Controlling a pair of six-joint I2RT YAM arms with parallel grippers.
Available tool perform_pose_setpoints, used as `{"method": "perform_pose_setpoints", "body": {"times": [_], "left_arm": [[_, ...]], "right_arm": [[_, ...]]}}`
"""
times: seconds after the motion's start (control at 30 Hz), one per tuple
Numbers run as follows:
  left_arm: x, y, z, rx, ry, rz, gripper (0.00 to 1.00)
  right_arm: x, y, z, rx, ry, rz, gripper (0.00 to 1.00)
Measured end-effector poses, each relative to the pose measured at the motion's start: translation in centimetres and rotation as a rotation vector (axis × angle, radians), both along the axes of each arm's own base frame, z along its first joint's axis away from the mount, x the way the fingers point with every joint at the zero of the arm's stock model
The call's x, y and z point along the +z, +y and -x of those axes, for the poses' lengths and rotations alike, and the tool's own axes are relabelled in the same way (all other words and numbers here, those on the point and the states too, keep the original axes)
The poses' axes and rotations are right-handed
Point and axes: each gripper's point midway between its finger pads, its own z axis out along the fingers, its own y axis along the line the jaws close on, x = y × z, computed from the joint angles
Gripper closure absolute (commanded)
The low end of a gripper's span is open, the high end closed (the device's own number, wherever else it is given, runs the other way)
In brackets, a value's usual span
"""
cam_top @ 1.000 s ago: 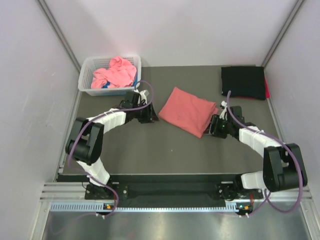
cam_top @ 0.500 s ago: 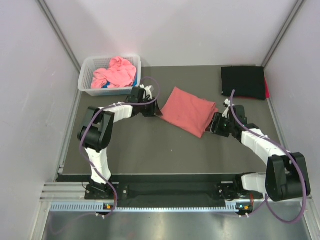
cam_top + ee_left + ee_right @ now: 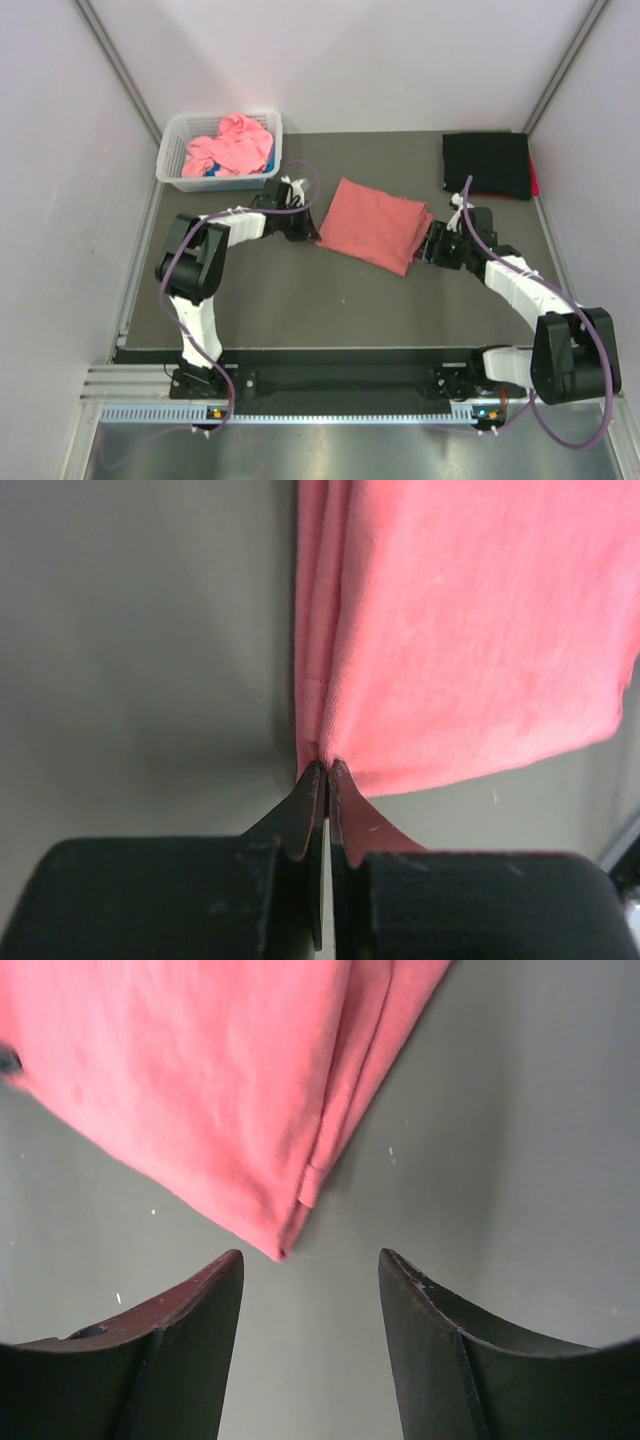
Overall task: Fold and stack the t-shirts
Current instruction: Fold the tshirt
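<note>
White-black arms (image 3: pixel 236 228), purple cables (image 3: pixel 608 385)

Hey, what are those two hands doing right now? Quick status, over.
Left hand shut on a corner of the salmon-red t-shirt. Right hand open, another corner at its fingertips. Shirt folded, flat on table. Black t-shirt apart, far right.

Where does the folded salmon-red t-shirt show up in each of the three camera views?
Top external: salmon-red t-shirt lies mid-table, between the left gripper and right gripper.
Left wrist: it fills the upper right, its corner pinched in the shut left gripper.
Right wrist: it fills the upper left, its corner pointing down at the gap of the open right gripper.
Shared landmark: the dark grey table under the shirt, seen in all three.
</note>
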Motion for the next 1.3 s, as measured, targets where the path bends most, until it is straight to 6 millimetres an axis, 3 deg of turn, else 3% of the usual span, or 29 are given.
{"method": "perform_pose_setpoints", "body": {"times": [0.2,0.23,0.33,0.47,0.57,0.67,0.77,0.9,1.0,1.13,1.3], "left_arm": [[-0.8,1.2,6.7,0.043,0.160,-0.001,0.99],[-0.7,1.2,7.8,0.051,0.176,-0.003,0.87],[-0.6,1.6,10.6,0.055,0.224,-0.023,0.67],[0.0,2.1,11.3,0.070,0.258,-0.079,0.56],[2.3,2.2,8.5,0.093,0.212,-0.115,0.55],[5.9,1.9,3.3,0.119,0.093,-0.107,0.55],[7.5,2.7,-0.7,0.150,0.011,-0.107,0.54],[6.3,4.4,-4.4,0.170,-0.007,-0.133,0.54],[4.5,4.9,-5.8,0.163,0.010,-0.146,0.55],[2.8,4.3,-6.7,0.137,0.032,-0.146,0.58],[2.5,3.4,-8.6,0.128,0.010,-0.138,0.60]], "right_arm": [[1.8,1.0,-2.7,0.074,-0.051,-0.013,0.42],[2.0,1.4,-3.2,0.097,-0.062,-0.025,0.41],[2.2,2.5,-3.9,0.161,-0.082,-0.059,0.40],[2.1,3.5,-5.3,0.237,-0.099,-0.079,0.38],[2.4,4.3,-8.1,0.296,-0.136,-0.074,0.36],[2.3,5.0,-10.8,0.350,-0.167,-0.075,0.35],[1.5,5.5,-12.7,0.382,-0.170,-0.072,0.35],[-0.1,5.8,-13.9,0.412,-0.150,-0.075,0.36],[-1.1,5.9,-14.4,0.421,-0.136,-0.070,0.39],[-1.8,6.0,-15.6,0.410,-0.126,-0.076,0.67],[-2.7,5.7,-17.0,0.347,-0.101,-0.072,0.83]]}}
